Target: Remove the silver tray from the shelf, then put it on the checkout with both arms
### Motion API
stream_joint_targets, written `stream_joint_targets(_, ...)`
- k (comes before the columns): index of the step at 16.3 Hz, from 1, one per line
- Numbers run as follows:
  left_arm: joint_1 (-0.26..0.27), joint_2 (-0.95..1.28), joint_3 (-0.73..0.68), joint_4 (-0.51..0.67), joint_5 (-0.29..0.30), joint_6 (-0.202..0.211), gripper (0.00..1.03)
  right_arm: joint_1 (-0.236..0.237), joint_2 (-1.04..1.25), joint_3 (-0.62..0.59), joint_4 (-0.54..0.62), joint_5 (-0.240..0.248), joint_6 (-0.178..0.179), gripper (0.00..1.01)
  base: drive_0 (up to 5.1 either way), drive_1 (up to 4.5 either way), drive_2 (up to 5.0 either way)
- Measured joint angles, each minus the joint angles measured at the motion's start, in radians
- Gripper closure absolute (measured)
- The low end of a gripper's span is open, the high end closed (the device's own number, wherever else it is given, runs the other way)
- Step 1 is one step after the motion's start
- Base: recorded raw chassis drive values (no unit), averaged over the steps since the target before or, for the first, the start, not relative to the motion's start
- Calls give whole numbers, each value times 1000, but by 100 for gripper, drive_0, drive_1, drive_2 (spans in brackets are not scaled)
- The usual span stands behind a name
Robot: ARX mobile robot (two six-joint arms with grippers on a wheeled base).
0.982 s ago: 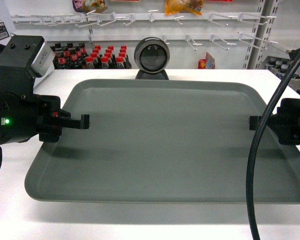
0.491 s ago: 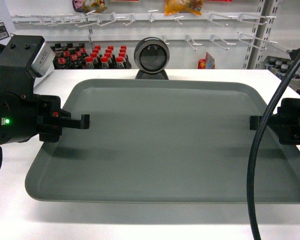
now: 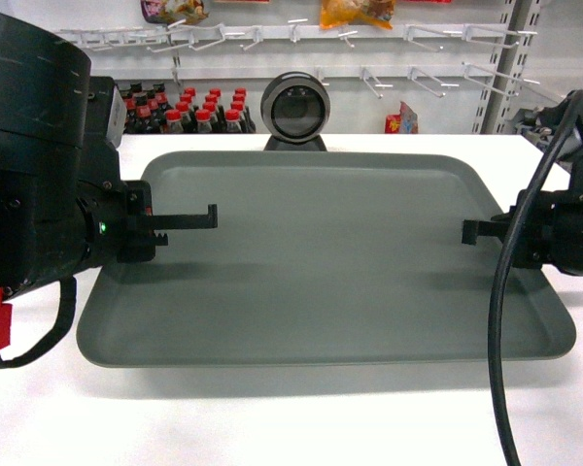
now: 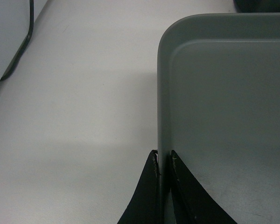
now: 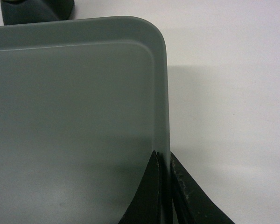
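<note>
The silver tray (image 3: 325, 257) is a large matte grey rectangle with rounded corners and a shallow raised rim; its inner floor is plain and bare. It sits over the white checkout (image 3: 272, 417), its far edge near the base of the black round-headed scanner (image 3: 293, 112). Whether its underside touches the counter cannot be told; a soft shadow runs along its near edge.

The left gripper (image 4: 162, 161) is clamped on the tray's left rim: the left wrist view shows two black fingers (image 4: 149, 186) drawn close, one outside the rim wall and one inside, the thin grey edge between them. The right gripper (image 5: 163, 161) is likewise closed on the right rim, its fingers (image 5: 184, 191) standing either side of the edge.

In the head view, the left arm (image 3: 39, 165) fills the left side, bulky and black, with a small green light and a red block at its lower edge. The right arm (image 3: 564, 233) enters from the right, a thick black cable (image 3: 500, 320) looping down in front of it.

Behind the checkout stand white shelves with hooks (image 3: 389, 73) and a row of red-capped dark bottles (image 3: 189, 112).
</note>
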Motion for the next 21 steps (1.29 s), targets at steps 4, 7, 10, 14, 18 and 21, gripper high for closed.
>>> stream_joint_targets(4, -13, 78, 63, -60, -16, -10, 100, -8, 84, 95, -111, 2, -43, 98, 0, 0, 0)
stream_joint_targets(7, -26, 143, 101, -111, -30, -9, 100, -6, 108, 111, -122, 11, -70, 98, 0, 0, 0)
stream_joint_targets(10, -36, 169, 135, -144, -48, -11, 99, -4, 125, 121, -110, 31, -91, 98, 0, 0, 0)
stream_joint_targets(14, -40, 170, 142, -157, -56, 1, 86, 9, 125, 120, -116, 41, -108, 87, 0, 0, 0)
stream_joint_targets(18, -45, 170, 152, -156, -73, 52, 39, 42, 114, 103, -108, 37, -131, 42, 0, 0, 0)
stream_joint_targets(21, -50, 170, 158, -153, -72, 66, 11, 55, 114, 90, -93, 37, -130, 14, 0, 0, 0)
